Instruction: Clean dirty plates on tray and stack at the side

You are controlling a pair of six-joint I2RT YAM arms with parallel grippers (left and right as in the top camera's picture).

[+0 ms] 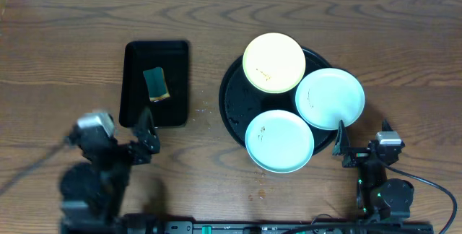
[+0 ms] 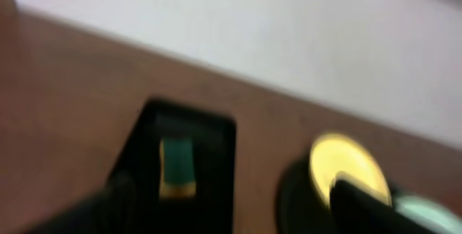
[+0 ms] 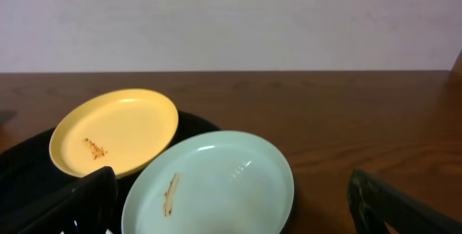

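Note:
The round black tray (image 1: pixel 229 98) holds three plates: a pale yellow plate (image 1: pixel 273 62) at the back, a mint-green plate (image 1: pixel 330 98) at the right and another mint-green plate (image 1: pixel 280 141) at the front. All three carry small brown smudges. In the right wrist view the yellow plate (image 3: pixel 115 131) and the right mint plate (image 3: pixel 216 183) overlap on the tray. My right gripper (image 3: pixel 234 216) is open and empty, just short of that mint plate's near edge; it also shows in the overhead view (image 1: pixel 359 140). My left gripper (image 1: pixel 148 131) is open and empty near the rectangular tray; its wrist view is blurred.
A small rectangular black tray (image 1: pixel 137 82) stands left of the round tray with a green and yellow sponge (image 1: pixel 156 83) on it, also in the left wrist view (image 2: pixel 177 165). A few crumbs (image 1: pixel 260 180) lie on the wooden table in front of the round tray.

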